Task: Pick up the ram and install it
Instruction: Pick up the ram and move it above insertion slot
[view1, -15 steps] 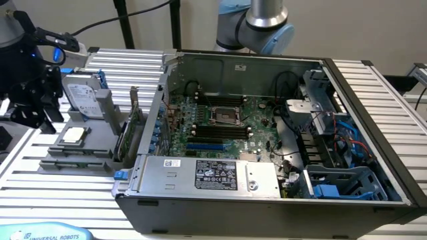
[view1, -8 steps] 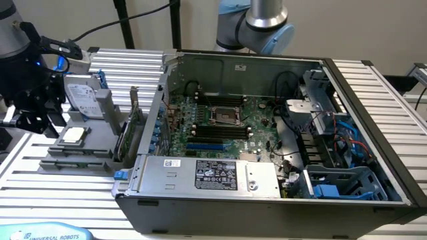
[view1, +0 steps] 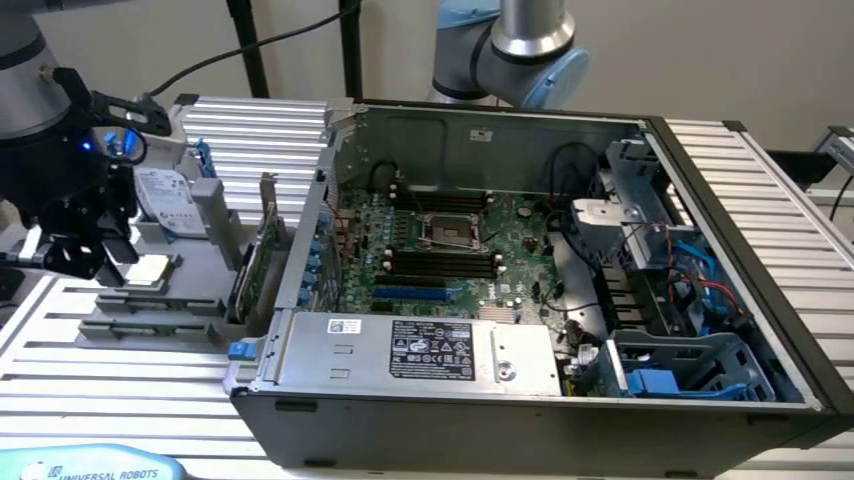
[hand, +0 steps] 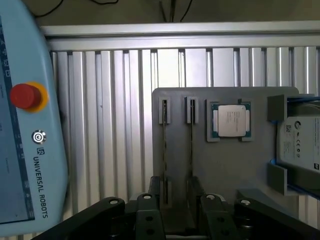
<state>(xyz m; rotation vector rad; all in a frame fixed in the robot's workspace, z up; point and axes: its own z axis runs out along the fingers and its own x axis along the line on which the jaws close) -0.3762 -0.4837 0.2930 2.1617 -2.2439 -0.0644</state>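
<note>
Pick-up stage: your gripper (hand: 175, 190) hovers, jaws apart and empty, over the tray (hand: 250, 170), where the ram (hand: 165, 145) stands on edge beside a second stick (hand: 191, 140), near the CPU (hand: 231, 120). Nothing is lifted yet. A grasp would likely need fingers square across that thin edge, clear of its neighbour.

Slatted table (view1: 120, 395): computer case (view1: 400, 425), grey fixture (hand: 230, 170), teach pendant (hand: 25, 160).
</note>
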